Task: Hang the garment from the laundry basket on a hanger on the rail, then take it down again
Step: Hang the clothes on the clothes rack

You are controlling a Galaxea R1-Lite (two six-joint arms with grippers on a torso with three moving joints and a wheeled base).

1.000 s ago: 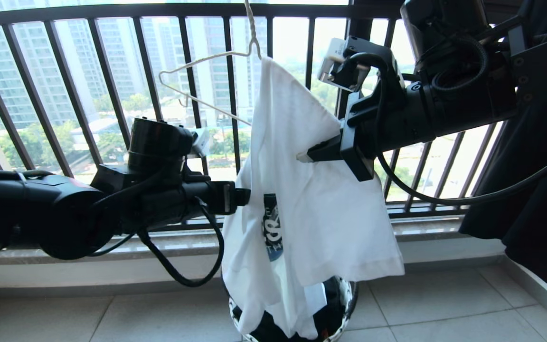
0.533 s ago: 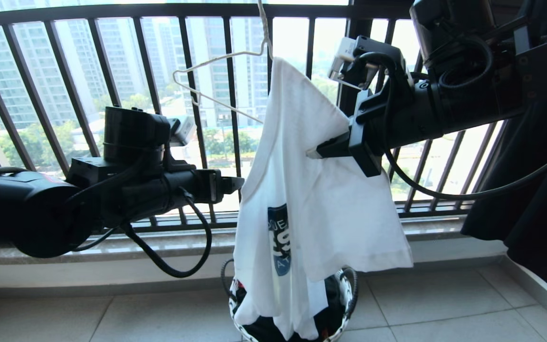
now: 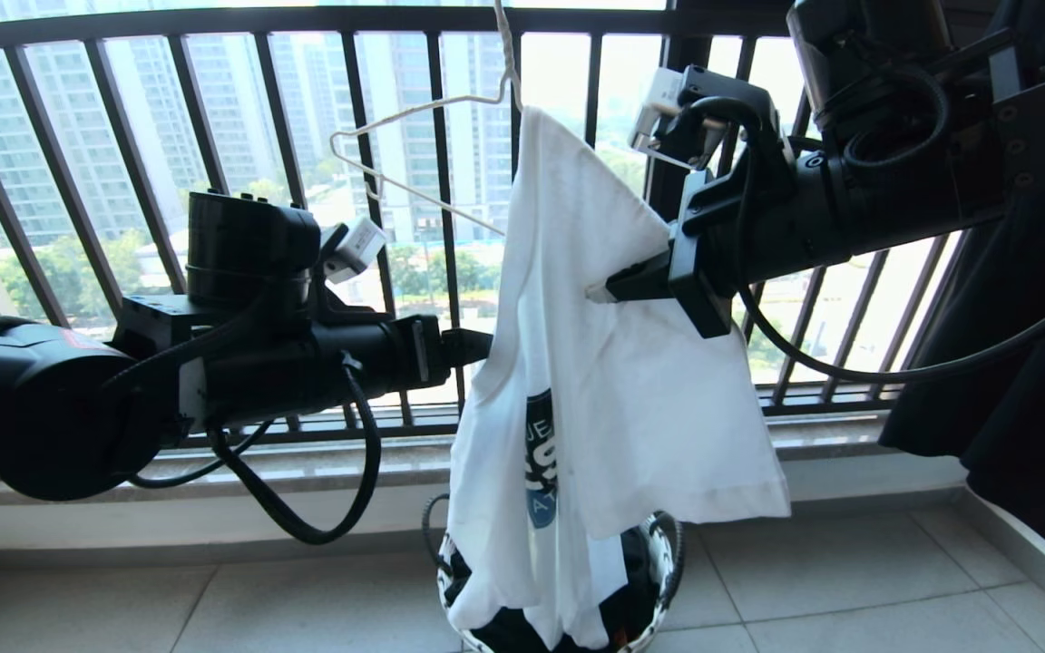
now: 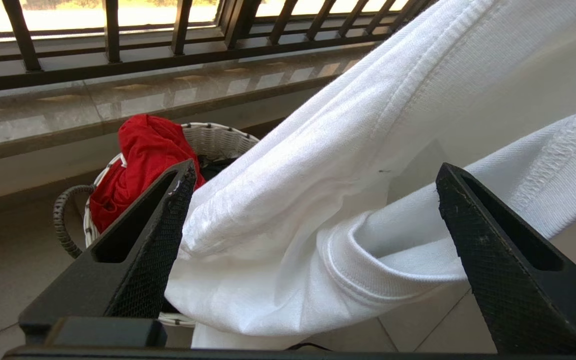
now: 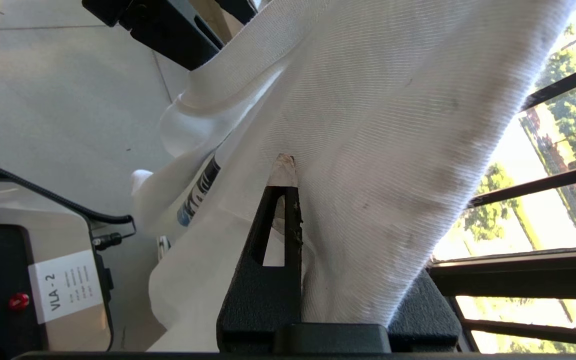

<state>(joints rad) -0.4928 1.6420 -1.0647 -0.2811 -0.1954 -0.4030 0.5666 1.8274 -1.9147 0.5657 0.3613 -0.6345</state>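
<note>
The garment (image 3: pixel 613 390), a white T-shirt with a dark blue print, hangs bunched from one arm of the thin wire hanger (image 3: pixel 414 107) above the laundry basket (image 3: pixel 665 555). My right gripper (image 3: pixel 597 292) is shut on a fold of its upper part; in the right wrist view (image 5: pixel 298 170) cloth covers one finger. My left gripper (image 3: pixel 484 345) is open at the shirt's left edge. In the left wrist view the ribbed collar (image 4: pixel 368 280) lies between the spread fingers of the left gripper (image 4: pixel 315 170), ungripped. The rail is out of view.
The dark barred balcony railing (image 3: pixel 305 18) and a stone ledge (image 3: pixel 214 464) run behind. A black garment (image 3: pixel 1030 381) hangs at the right. A red garment (image 4: pixel 143 155) lies in the basket (image 4: pixel 218 140). The tiled floor (image 3: pixel 849 589) spreads around it.
The hanger, shirt and right gripper shifted slightly right. My left arm rose and its wrist turned; its open fingers drew back, then came up to the shirt's edge again.
</note>
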